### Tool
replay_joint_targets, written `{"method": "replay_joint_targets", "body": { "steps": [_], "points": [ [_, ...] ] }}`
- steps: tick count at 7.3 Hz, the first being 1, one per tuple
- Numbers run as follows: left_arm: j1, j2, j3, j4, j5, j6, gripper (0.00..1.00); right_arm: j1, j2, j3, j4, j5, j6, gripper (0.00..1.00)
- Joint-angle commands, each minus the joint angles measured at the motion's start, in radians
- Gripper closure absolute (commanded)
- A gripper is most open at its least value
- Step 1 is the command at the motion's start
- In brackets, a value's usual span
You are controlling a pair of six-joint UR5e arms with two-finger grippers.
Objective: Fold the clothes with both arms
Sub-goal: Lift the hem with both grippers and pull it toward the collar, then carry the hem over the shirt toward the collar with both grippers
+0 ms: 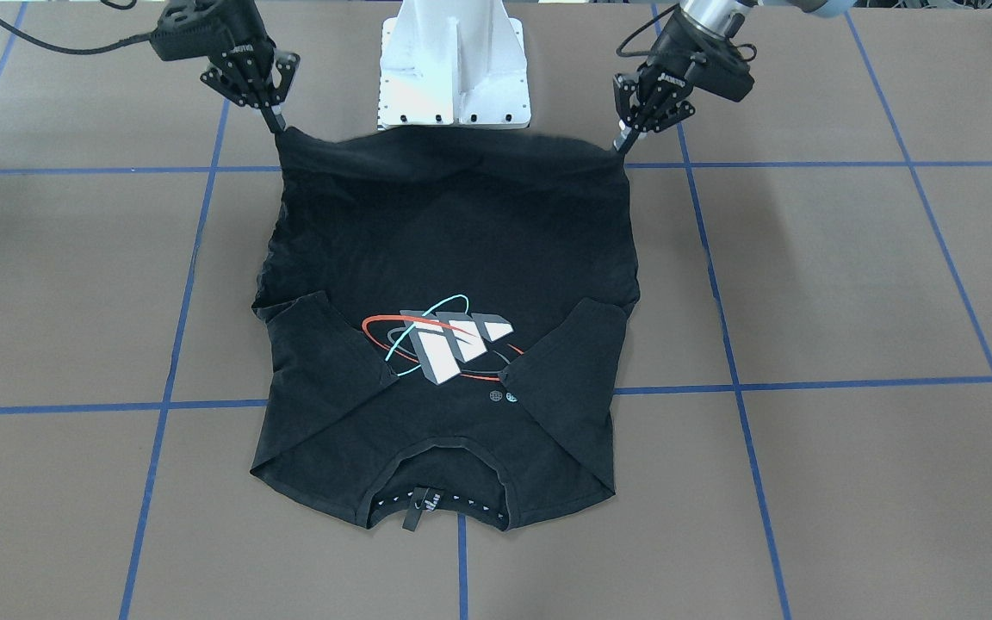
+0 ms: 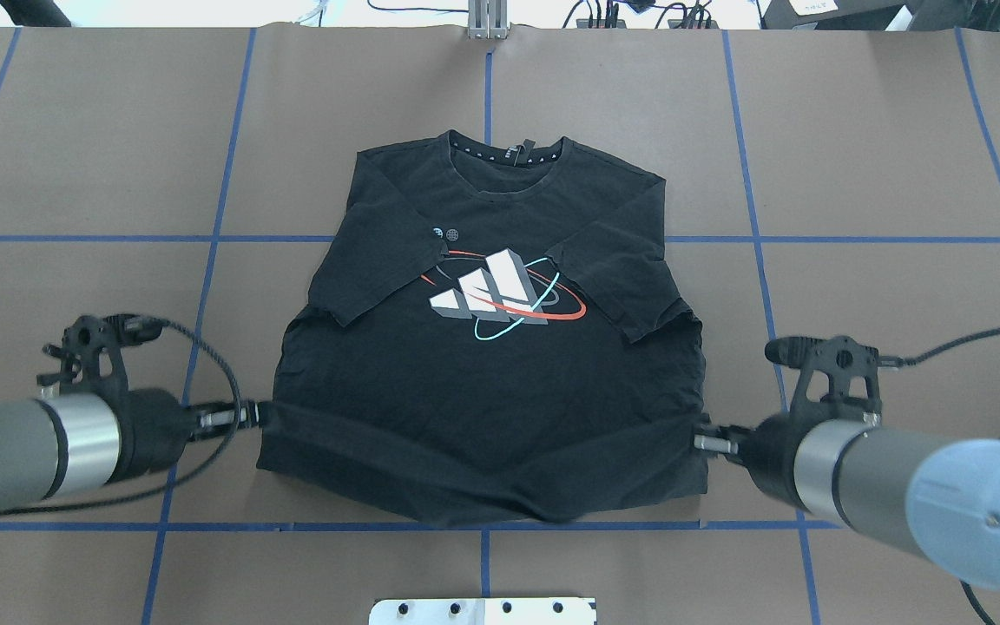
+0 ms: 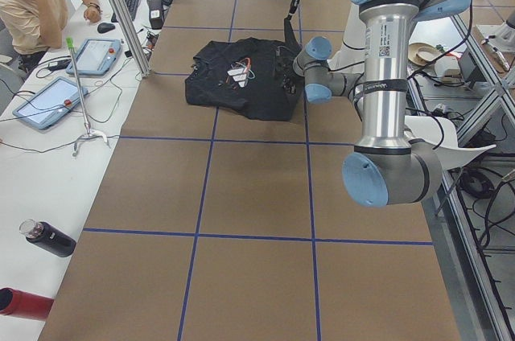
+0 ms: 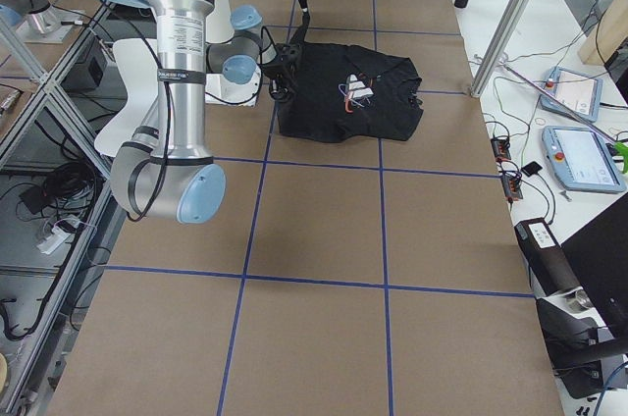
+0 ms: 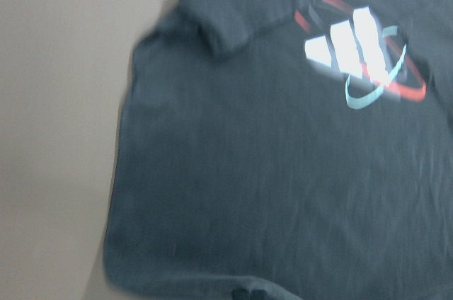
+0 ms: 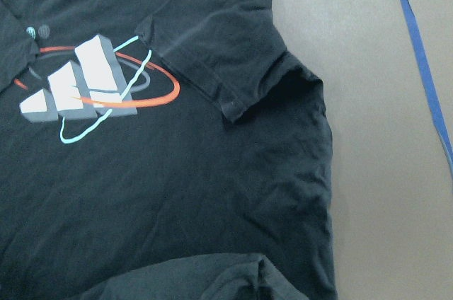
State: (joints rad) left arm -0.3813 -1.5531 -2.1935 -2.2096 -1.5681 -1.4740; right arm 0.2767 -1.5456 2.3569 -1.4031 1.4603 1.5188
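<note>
Centrally, T-shirt logo (neck mark illegible)

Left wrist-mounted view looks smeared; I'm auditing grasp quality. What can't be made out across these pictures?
- Left wrist-mounted view: blurred; T-shirt print soft, left gripper out of frame.
- Right wrist-mounted view: right gripper out of frame too.
- Side views: both grippers too small to judge.
- Too small to read anywhere: neck mark.

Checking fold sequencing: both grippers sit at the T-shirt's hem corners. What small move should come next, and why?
Probably carry both pinched corners together, up and toward the collar. The left gripper and right gripper each pinch a bottom corner of the T-shirt, the hem looks lifted, and both sleeves already lie folded inward toward the logo.
</note>
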Motion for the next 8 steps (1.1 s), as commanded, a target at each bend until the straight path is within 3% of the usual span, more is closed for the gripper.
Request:
{"method": "replay_joint_targets", "body": {
  "steps": [1, 3, 6, 8],
  "points": [
    [-0.137, -0.082, 0.049, 0.004, 0.008, 0.050, 1.00, 0.123, 0.074, -0.056, 0.000, 0.003, -0.002, 1.00],
    [-0.218, -0.201, 0.085, 0.078, 0.008, 0.052, 1.00, 0.194, 0.114, -0.085, 0.000, 0.002, -0.029, 1.00],
    [-0.315, -0.378, 0.286, 0.094, 0.008, 0.131, 1.00, 0.335, 0.354, -0.293, -0.107, 0.014, -0.122, 1.00],
    [-0.366, -0.458, 0.427, 0.085, 0.008, 0.185, 1.00, 0.407, 0.427, -0.390, -0.129, 0.032, -0.153, 1.00]
  ]
}}
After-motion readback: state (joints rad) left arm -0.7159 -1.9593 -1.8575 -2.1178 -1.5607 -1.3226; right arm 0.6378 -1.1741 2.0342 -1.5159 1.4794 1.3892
